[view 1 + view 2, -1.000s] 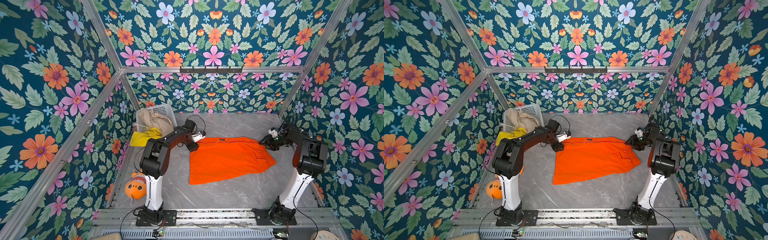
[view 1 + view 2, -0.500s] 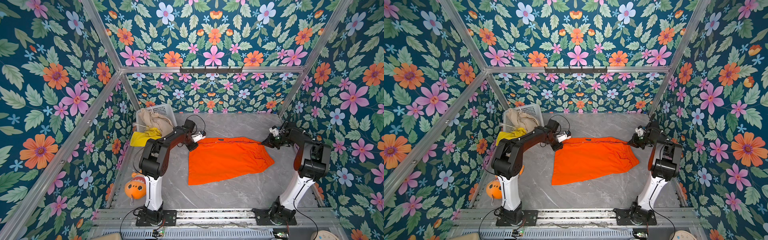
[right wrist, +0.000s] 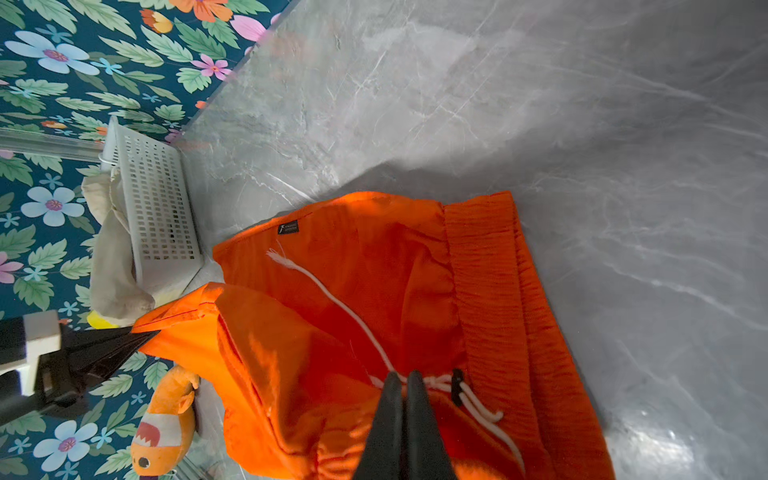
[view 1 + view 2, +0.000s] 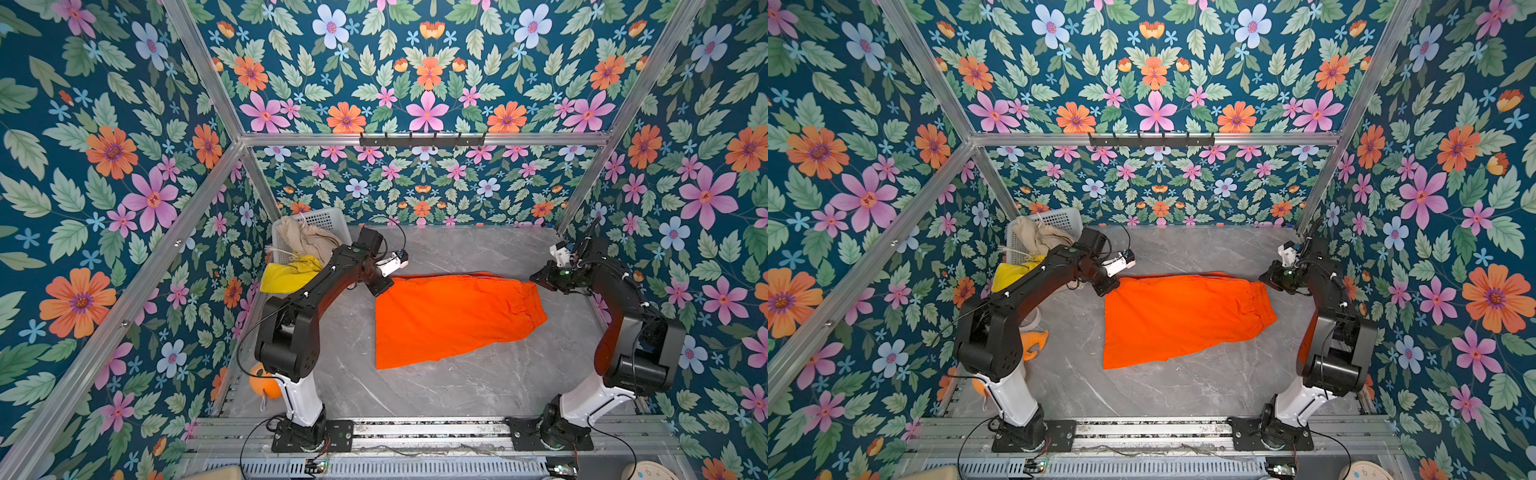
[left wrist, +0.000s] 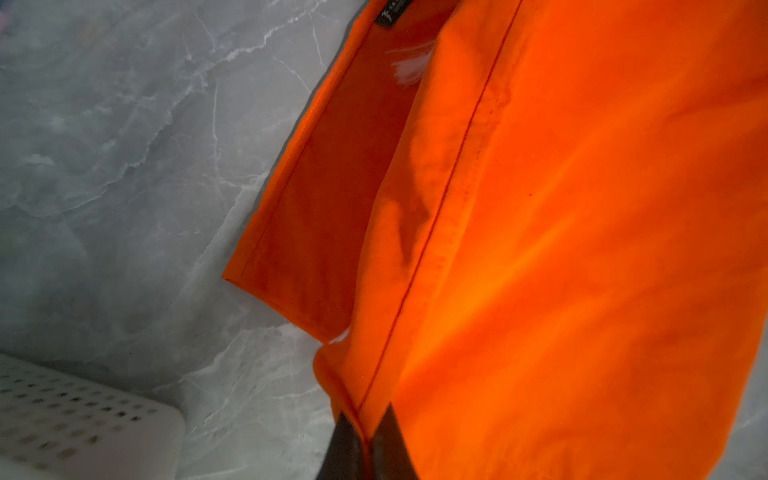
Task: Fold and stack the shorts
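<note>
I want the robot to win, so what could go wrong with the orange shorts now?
The left claw pinches just a thin corner of the orange shorts, so the cloth might slip out when lifted. The right claw is shut right by the white drawstring; it may tug the string and bunch the waistband instead of lifting it evenly.

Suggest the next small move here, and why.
Probably lift both together and carry the far edge toward the near edge: the left gripper is shut on a hem corner and the right gripper on the waistband of the orange shorts, lying spread out.
</note>
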Controlling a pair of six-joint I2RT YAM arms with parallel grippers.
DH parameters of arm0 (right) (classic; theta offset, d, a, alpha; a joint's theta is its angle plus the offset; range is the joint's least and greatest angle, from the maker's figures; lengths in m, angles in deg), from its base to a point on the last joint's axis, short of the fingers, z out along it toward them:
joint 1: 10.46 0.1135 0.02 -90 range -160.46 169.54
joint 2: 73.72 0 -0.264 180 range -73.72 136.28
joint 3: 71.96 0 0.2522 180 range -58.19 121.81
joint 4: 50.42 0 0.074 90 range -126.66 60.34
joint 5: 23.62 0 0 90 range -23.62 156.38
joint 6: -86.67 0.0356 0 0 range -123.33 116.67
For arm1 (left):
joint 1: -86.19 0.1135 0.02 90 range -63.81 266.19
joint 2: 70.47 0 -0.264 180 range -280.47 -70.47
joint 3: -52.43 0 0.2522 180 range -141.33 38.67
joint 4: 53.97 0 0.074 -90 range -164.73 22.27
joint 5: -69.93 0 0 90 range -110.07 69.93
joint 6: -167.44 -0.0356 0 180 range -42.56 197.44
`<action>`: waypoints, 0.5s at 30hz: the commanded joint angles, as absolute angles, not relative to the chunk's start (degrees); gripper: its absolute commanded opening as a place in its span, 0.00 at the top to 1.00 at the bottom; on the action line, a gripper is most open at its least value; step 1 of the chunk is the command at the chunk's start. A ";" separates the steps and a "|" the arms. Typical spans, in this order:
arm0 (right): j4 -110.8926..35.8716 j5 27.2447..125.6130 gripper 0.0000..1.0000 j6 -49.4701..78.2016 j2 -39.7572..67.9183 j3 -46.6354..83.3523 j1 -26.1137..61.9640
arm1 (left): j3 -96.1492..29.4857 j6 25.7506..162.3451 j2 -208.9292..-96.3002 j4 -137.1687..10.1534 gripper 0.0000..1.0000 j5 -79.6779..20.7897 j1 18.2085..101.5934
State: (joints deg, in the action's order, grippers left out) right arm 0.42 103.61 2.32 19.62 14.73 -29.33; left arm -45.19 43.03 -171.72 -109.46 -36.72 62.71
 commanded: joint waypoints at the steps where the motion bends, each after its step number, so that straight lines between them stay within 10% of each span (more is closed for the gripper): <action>1: 1.50 102.70 1.00 3.49 16.40 14.20 -29.35 | -46.41 43.91 -169.09 -113.11 0.92 -37.26 62.64; 15: 3.16 99.71 1.00 4.92 14.21 14.88 -29.29 | -55.16 44.78 -168.51 -117.40 0.92 -39.01 62.55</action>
State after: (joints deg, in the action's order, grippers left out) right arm 2.80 100.68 4.28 14.09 14.86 -29.35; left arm -54.34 44.05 -168.51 -116.65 -38.75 62.51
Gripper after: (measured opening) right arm 0.051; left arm 0.084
